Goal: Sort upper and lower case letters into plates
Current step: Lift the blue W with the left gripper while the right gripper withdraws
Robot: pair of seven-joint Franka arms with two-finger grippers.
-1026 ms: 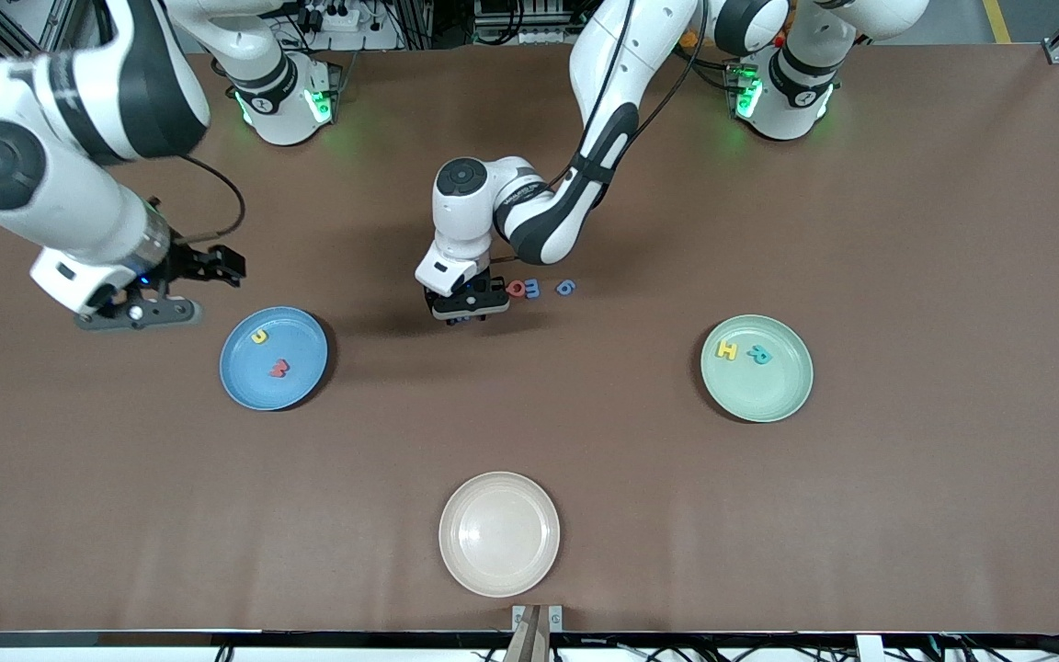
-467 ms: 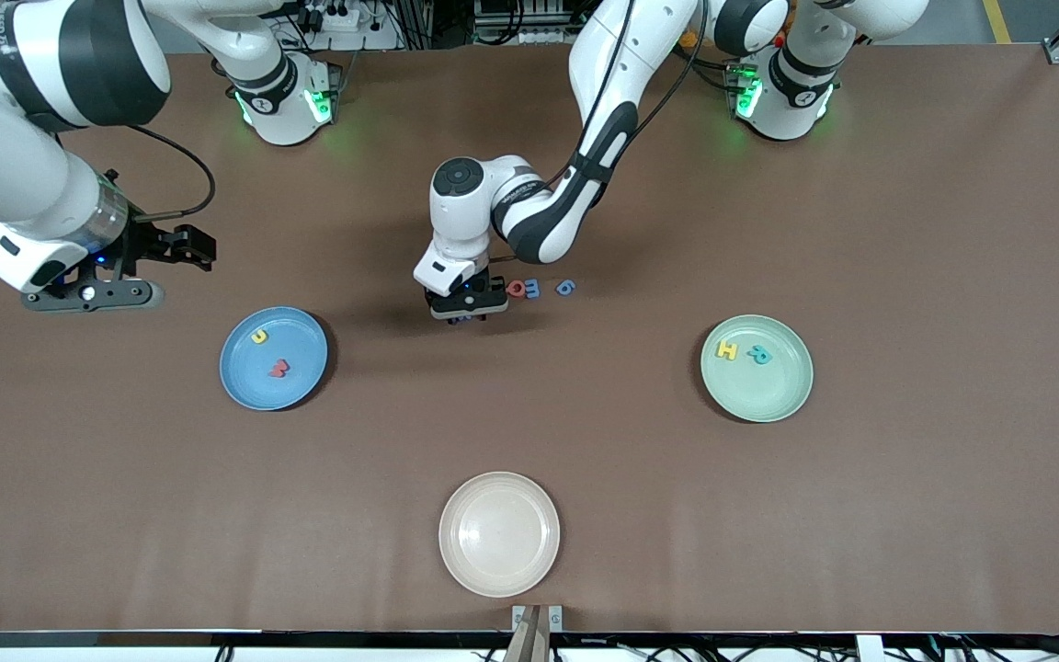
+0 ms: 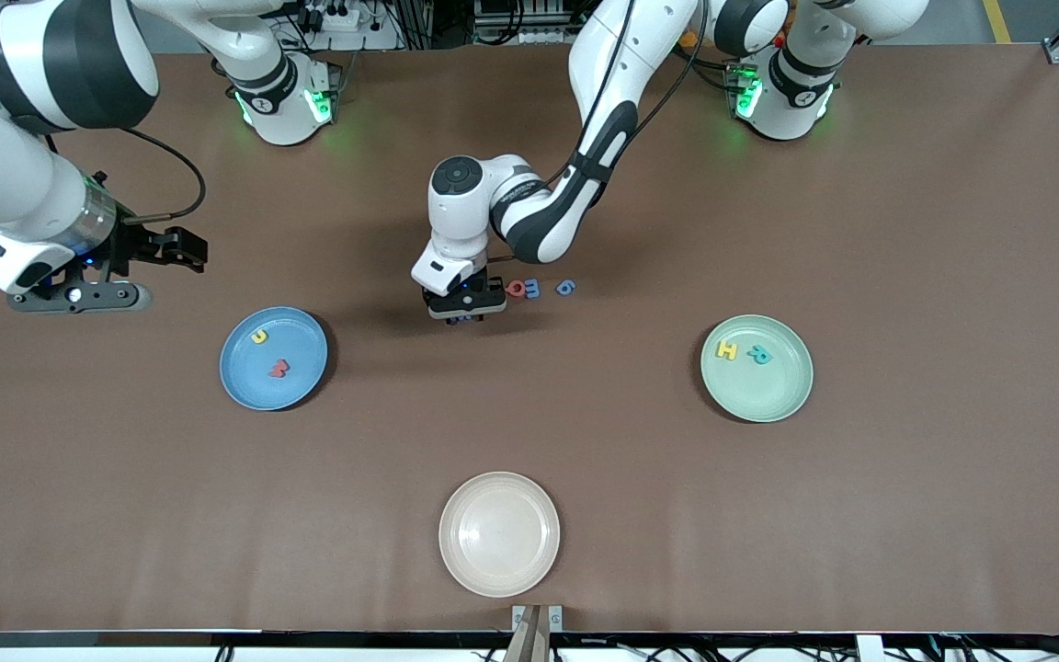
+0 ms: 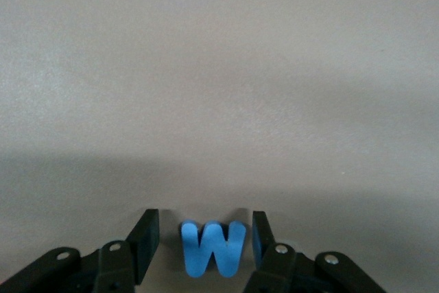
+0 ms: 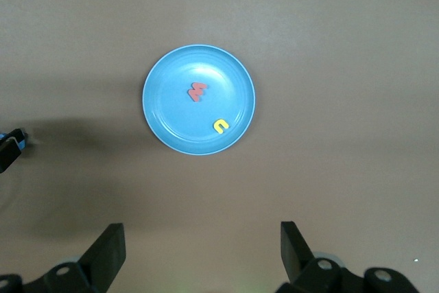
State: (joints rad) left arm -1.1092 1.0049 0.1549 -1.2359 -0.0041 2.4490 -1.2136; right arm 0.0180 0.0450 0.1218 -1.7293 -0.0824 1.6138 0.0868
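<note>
My left gripper (image 3: pixel 465 317) is down at the table's middle, its open jaws (image 4: pixel 206 216) on either side of a blue W (image 4: pixel 212 248) that lies flat; thin gaps show on both sides. Beside it lie a red letter (image 3: pixel 517 289) and two blue letters (image 3: pixel 533 288) (image 3: pixel 565 287). The blue plate (image 3: pixel 240 382) holds a yellow letter (image 3: pixel 259 336) and a red one (image 3: pixel 278 369). A yellow H (image 3: pixel 727 349) and a teal R (image 3: pixel 758 354) lie in the mint green plate (image 3: pixel 768 395). My right gripper (image 3: pixel 74 298) hangs open and empty above the bare table beside the blue plate (image 5: pixel 175 118).
A cream-white plate (image 3: pixel 499 533) with nothing in it sits near the table edge closest to the front camera. The brown tabletop (image 3: pixel 640 478) stretches wide between the three plates. Both arm bases stand along the table's robot edge.
My right arm has risen a little, still beside the blue plate. My left gripper has barely shifted, staying down round the W.
</note>
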